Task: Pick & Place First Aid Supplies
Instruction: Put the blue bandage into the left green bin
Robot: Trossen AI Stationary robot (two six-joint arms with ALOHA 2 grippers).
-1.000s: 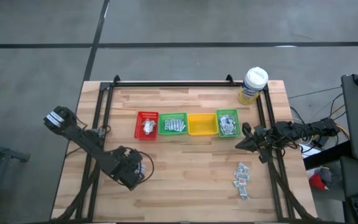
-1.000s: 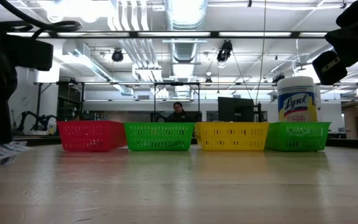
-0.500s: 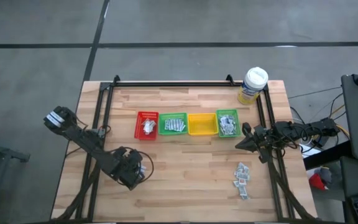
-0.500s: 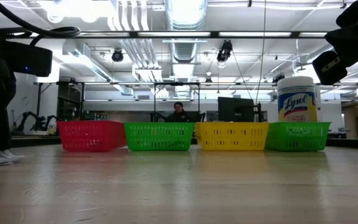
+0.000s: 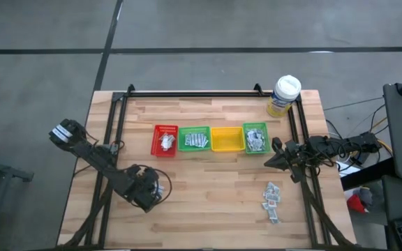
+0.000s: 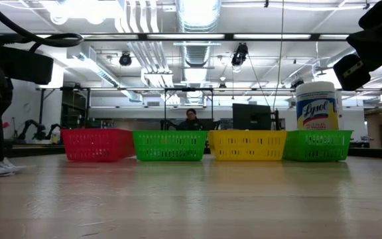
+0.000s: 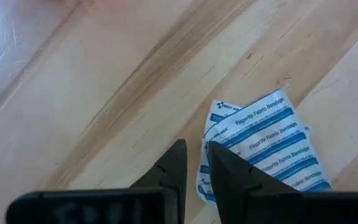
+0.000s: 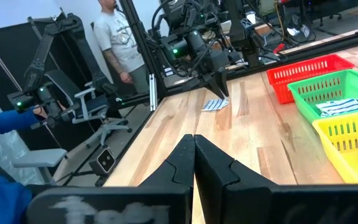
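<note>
white sachets [image 7: 263, 146] with blue stripes, red bin [image 5: 165, 140], yellow bin [image 5: 227, 139], pale wood table [image 5: 208, 195]

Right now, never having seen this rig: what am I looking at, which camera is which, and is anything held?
These are two robot arms at a wooden table. One picture looks straight down, one looks level across the tabletop, and one comes from each wrist. Four bins stand in a row, with a wipes tub behind them. A pile of loose sachets lies near the right arm. The left gripper, fingers slightly apart, is down over white-blue sachets and seems to grip nothing. The right gripper hangs shut and empty.
</note>
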